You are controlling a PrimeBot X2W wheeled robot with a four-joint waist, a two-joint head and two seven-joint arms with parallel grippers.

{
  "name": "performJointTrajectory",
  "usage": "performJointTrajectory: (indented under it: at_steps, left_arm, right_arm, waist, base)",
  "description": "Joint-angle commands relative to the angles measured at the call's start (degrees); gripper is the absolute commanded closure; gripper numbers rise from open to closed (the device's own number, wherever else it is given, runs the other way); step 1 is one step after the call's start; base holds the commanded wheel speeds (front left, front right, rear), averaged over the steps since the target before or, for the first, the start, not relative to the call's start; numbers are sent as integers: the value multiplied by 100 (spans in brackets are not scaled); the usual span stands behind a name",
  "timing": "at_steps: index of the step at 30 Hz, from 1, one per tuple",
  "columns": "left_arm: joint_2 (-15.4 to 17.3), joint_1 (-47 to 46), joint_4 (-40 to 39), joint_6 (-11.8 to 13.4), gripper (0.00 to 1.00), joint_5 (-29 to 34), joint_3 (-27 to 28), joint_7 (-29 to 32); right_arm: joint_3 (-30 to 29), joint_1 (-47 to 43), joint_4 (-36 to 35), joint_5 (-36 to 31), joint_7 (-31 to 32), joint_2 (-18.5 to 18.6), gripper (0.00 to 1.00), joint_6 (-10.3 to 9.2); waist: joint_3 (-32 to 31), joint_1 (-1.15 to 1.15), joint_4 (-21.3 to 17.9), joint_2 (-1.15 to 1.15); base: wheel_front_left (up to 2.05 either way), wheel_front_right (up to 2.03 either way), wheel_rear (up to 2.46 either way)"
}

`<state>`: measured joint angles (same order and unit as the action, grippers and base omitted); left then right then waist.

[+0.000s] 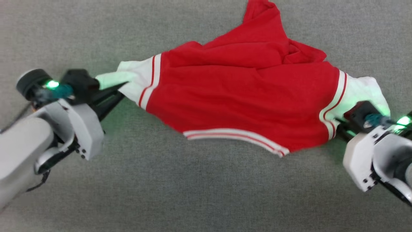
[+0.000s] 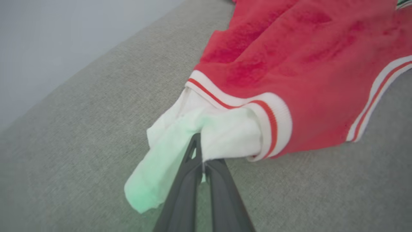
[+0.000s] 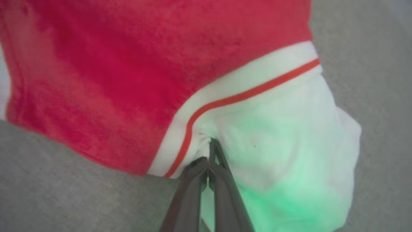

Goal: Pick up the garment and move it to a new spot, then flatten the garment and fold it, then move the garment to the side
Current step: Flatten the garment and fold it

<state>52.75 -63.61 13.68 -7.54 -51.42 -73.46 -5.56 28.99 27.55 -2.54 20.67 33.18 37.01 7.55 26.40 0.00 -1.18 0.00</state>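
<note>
Two tools share the work, one at each end of the garment (image 1: 244,96). At the left, the left tool (image 1: 121,87) has its fingers pinched together on the white sleeve (image 1: 135,77), with cloth bunched on both sides of the tips. From there the red body stretches across the middle of the grey surface (image 1: 193,193), rumpled toward the far side, its striped hem (image 1: 235,137) slanting along the near side. At the right, the right tool (image 1: 338,126) is clamped on the other white sleeve (image 1: 363,90), close to the striped seam. Gripping opposite sleeves probably lets the arms draw the shirt taut, ready for lifting or flattening without bunching.
</note>
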Motion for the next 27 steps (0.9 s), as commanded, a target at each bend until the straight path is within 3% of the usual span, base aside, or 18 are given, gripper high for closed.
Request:
performJointTrajectory:
  at_steps: [1, 7, 10, 13, 18, 22, 27]
  left_arm:
    - [63, -50, 29, 12, 100, -279, 9, -186]
    - [188, -67, -224, 11, 100, -1685, 22, -539]
    - [226, -226, -350, 11, 100, -2290, 71, -511]
    - [167, -459, -294, 11, 100, -2808, 184, -424]
    - [-122, -987, 219, 11, 100, -3786, 651, -157]
    - [-363, -1618, 974, 11, 100, -4299, 1082, 222]
    - [-839, -2645, 2317, 11, 100, -4428, 1554, 253]
  right_arm:
    - [-252, -120, -57, -46, -52, -20, 100, -11]
    - [-1114, -313, -600, 132, -38, -154, 100, -10]
    - [-1469, -183, -759, 360, 23, -390, 100, -9]
    - [-1636, 191, -749, 401, 67, -432, 100, -10]
    - [-1827, 1294, -267, 433, -117, -933, 100, -9]
    - [-2311, 2527, 535, 165, -532, -1819, 100, -9]
    - [-3245, 4091, 1733, -441, -1115, -2837, 100, -10]
  waist:
    - [-119, 0, 34, 0]
    - [-172, 0, 122, 0]
    - [-89, 0, 158, 0]
    - [40, 0, 178, 0]
    - [362, 0, 129, 0]
    - [668, 0, -27, 0]
    - [945, 0, -150, 0]
  base:
    - [0, 0, 0]
    - [0, 0, 0]
    - [0, 0, 0]
    - [0, 0, 0]
    - [0, 0, 0]
    - [0, 0, 0]
    - [0, 0, 0]
